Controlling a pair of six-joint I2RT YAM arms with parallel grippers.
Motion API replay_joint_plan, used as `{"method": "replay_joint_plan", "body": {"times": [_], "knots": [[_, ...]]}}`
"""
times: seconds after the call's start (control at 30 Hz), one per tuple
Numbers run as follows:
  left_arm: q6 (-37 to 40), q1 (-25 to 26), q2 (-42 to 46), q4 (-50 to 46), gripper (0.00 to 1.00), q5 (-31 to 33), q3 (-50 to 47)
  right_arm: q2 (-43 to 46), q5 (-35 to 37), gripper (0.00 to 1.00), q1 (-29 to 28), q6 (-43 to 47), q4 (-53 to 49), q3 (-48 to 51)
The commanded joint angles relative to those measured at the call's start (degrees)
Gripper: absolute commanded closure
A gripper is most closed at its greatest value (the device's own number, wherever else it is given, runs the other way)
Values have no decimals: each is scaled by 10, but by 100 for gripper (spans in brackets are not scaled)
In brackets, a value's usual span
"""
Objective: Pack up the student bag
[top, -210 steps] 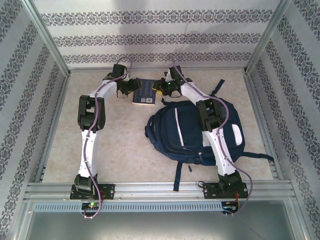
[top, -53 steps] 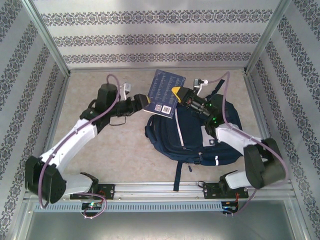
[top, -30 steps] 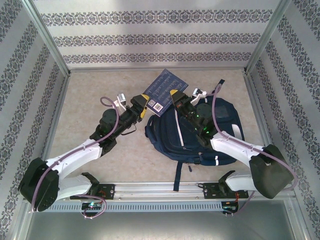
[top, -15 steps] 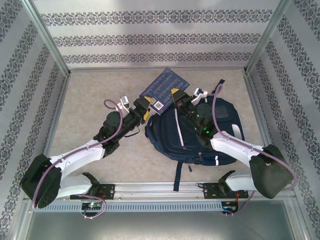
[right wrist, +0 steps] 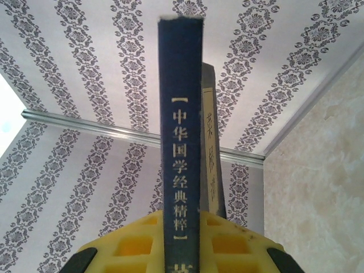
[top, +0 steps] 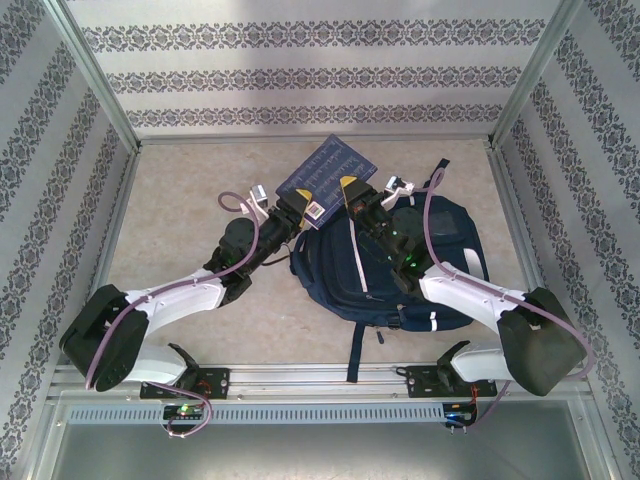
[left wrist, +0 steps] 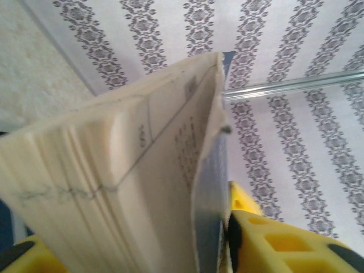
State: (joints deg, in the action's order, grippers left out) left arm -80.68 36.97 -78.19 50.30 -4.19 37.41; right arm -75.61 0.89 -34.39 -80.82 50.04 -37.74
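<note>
The right gripper (top: 347,193) is clamped on the book (top: 328,170), the left gripper (top: 300,210) straddles its pages, grip unclear, and the student bag (top: 335,272) lies at 5 o'clock from them.

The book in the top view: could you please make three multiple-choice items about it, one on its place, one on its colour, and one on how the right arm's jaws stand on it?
1. Where is the book?
A. Flat on the table's near edge
B. Held up at the far left end of the student bag
C. Inside the bag

2. What colour is its cover?
A. Red
B. Dark blue
C. Green

3. How do the right arm's jaws stand?
A. Wide open and empty
B. Shut on a bag strap
C. Shut on the book's spine

Answers:
1 B: the top view shows the book raised by the bag's far left end.
2 B: the cover and spine are dark blue.
3 C: the right wrist view shows the spine clamped between the yellow fingers.
</note>
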Motion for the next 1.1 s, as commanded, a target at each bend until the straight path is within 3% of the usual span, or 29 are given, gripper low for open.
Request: {"method": "replay_joint_plan", "body": {"times": [0.0, 0.27, 0.33, 0.4, 0.57, 0.77, 0.87, 1.07], "knots": [[16, 12, -4, 64, 60, 12, 17, -1, 18, 100, -7, -4, 55, 2], [22, 9, 8, 85, 92, -4, -5, 14, 4, 100, -3, 25, 6, 3], [35, -6, 48, 48, 100, -18, -21, 50, -18, 80, 12, 57, -87, -6], [67, -25, 123, -56, 100, -33, -31, 97, -32, 61, 25, 120, -207, -19], [198, -55, 290, -392, 100, -53, -3, 166, -70, 46, 59, 281, -471, -79], [264, -81, 343, -584, 100, -139, 31, 73, -223, 51, 94, 459, -778, -238], [295, -83, 349, -639, 100, -165, 42, -8, -259, 56, 99, 535, -933, -326], [340, -101, 366, -702, 100, -166, 53, -99, -249, 65, 96, 556, -1009, -376]]}}
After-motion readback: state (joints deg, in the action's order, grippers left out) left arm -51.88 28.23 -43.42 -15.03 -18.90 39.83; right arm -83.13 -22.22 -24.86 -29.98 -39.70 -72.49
